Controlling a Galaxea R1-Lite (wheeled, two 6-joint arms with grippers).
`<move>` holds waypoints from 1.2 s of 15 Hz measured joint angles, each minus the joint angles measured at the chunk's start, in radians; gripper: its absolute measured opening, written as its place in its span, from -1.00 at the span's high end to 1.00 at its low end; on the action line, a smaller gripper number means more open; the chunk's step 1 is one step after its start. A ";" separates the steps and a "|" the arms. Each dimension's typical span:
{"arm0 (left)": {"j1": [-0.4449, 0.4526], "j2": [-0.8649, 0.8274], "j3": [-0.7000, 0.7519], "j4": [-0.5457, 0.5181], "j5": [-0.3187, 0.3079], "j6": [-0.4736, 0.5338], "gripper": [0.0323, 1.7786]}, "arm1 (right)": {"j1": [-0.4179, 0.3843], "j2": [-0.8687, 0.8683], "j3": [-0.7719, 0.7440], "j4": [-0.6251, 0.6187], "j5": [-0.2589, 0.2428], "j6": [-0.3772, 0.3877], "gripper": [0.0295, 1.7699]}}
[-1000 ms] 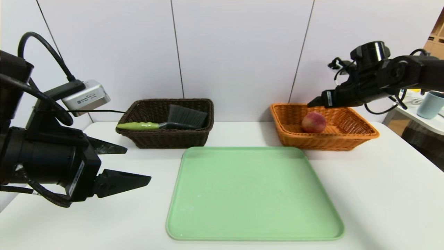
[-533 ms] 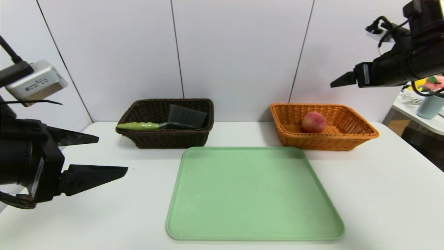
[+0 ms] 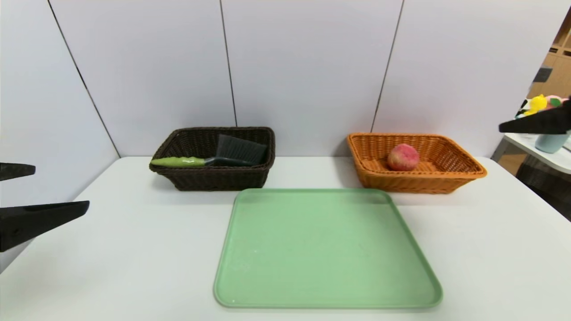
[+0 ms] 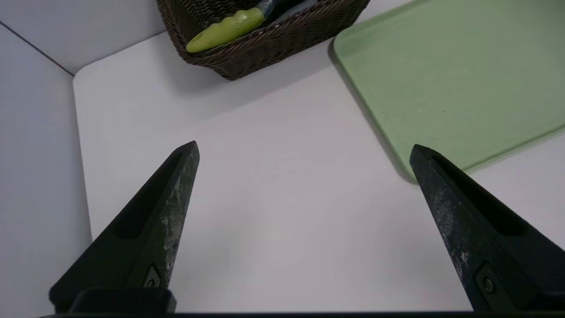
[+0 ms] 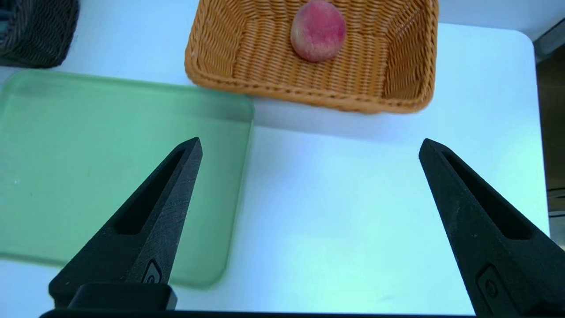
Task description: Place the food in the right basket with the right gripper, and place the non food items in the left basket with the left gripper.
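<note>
The peach (image 3: pixel 403 157) lies inside the orange basket (image 3: pixel 464 171) at the back right, also seen in the right wrist view as peach (image 5: pixel 318 30) in basket (image 5: pixel 229 53). The brush (image 3: pixel 178 161) with its green handle rests in the dark brown basket (image 3: pixel 214 178) at the back left, its handle over the rim. My left gripper (image 3: pixel 61 187) hangs open at the far left over the table, holding nothing. My right gripper (image 5: pixel 311 141) is open above the table in front of the orange basket. Only one of its fingers (image 3: pixel 535 124) shows at the right edge of the head view.
A green tray (image 3: pixel 328 249) lies in the middle of the white table (image 3: pixel 134 267), in front of both baskets. White wall panels stand behind. A side table with a pale cup (image 3: pixel 551 141) is off to the right.
Both arms have drawn back outward: the left one to the left, the right one up and to the right, away from the orange basket. The peach and brush have not moved.
</note>
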 joint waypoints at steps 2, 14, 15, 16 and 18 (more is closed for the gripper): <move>0.018 -0.042 0.034 -0.004 0.022 0.000 -0.90 | -0.001 -0.112 0.068 0.010 -0.002 -0.001 -0.91; 0.076 -0.363 0.252 0.025 0.057 0.001 -0.90 | -0.044 -0.604 0.318 0.131 0.008 -0.003 -0.91; 0.077 -0.387 0.268 0.032 0.057 0.000 -0.90 | -0.051 -0.636 0.329 0.150 0.011 -0.005 -0.91; 0.079 -0.411 0.286 0.034 0.057 0.000 -0.90 | -0.053 -0.668 0.343 0.165 0.012 -0.007 -0.91; 0.080 -0.452 0.321 0.024 0.059 -0.001 -0.90 | -0.043 -0.730 0.379 0.170 0.013 -0.009 -0.91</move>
